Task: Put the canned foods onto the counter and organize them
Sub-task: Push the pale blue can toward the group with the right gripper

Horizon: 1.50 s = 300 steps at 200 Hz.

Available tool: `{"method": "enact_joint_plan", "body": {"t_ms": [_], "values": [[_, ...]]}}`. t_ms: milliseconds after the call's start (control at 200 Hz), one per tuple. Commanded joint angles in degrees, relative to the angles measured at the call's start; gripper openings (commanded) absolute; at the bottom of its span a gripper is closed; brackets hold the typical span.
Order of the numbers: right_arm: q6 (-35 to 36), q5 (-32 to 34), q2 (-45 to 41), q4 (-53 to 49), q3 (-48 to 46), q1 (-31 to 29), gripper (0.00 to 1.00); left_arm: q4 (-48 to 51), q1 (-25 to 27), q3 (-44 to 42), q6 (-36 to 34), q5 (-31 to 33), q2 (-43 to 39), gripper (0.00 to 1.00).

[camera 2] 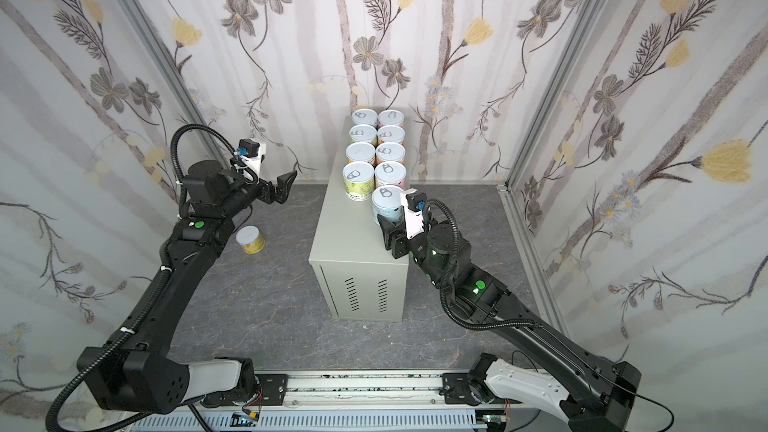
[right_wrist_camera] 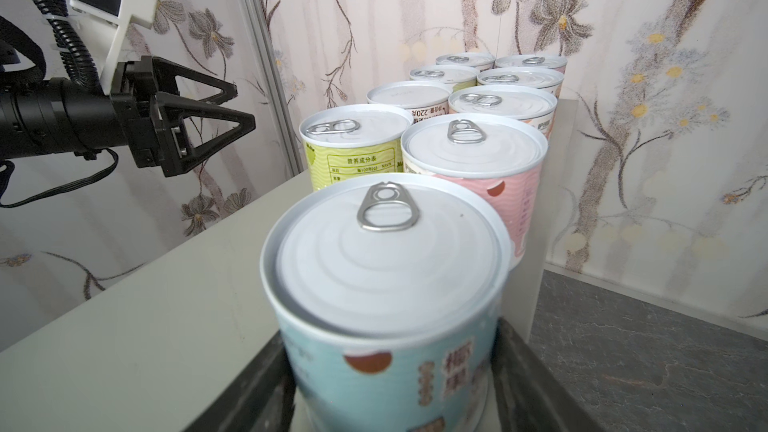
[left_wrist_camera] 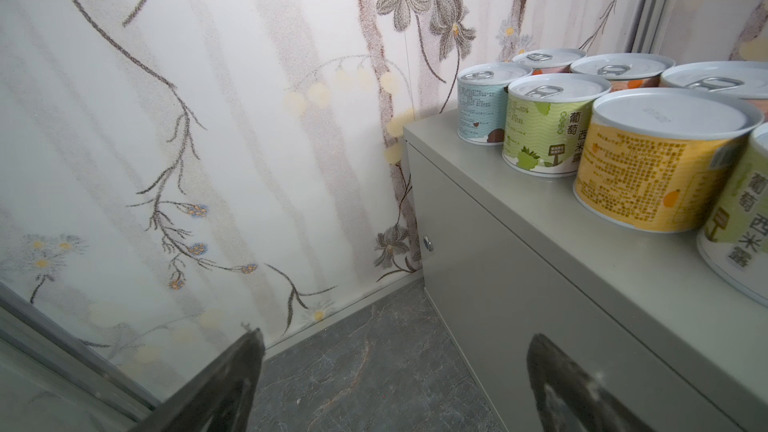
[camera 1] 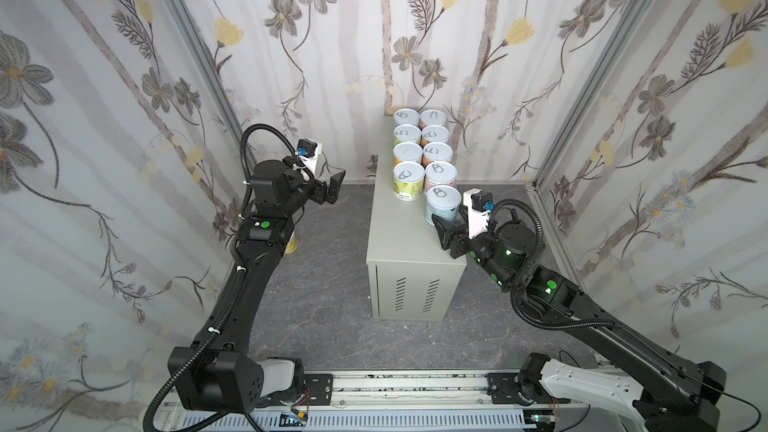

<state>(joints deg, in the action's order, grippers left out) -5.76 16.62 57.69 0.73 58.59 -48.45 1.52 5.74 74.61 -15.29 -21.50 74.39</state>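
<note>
Several canned foods stand in two columns on the counter, which also shows from the left wrist as the counter. At the near end of the right-hand column, over the counter top, is a pale blue can, seen from above as the pale blue can. My right gripper is opening at its sides, and shows again as the right gripper. My left gripper hangs open and empty above the floor, left of the counter. A yellow can stands on the floor beside the left arm.
The dark grey marbled floor surrounds the counter. Floral-papered walls close in the back and both sides, and the counter's far end is against the back wall. The arms' base rail runs along the front.
</note>
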Motion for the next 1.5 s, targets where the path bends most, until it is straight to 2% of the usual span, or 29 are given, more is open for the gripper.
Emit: {"method": "enact_joint_plan", "body": {"t_ms": [0,260,774,1494], "values": [[-0.35,-0.25,0.31,-3.95,-0.49,-0.03,0.69,-0.64,-0.11,-0.08,-1.06,-0.83,-0.06,1.00],[-0.30,0.76,0.25,-4.46,-0.93,0.02,0.74,-0.80,-0.11,-0.08,-0.80,-1.33,-0.07,1.00],[-0.50,1.66,-0.41,-4.51,-2.32,0.10,0.71,-1.17,-0.01,0.27,0.26,-2.94,0.92,1.00],[-1.32,0.91,-0.95,-4.51,-3.92,0.28,0.73,-0.55,-0.02,0.10,0.08,-2.70,0.51,1.00]]}}
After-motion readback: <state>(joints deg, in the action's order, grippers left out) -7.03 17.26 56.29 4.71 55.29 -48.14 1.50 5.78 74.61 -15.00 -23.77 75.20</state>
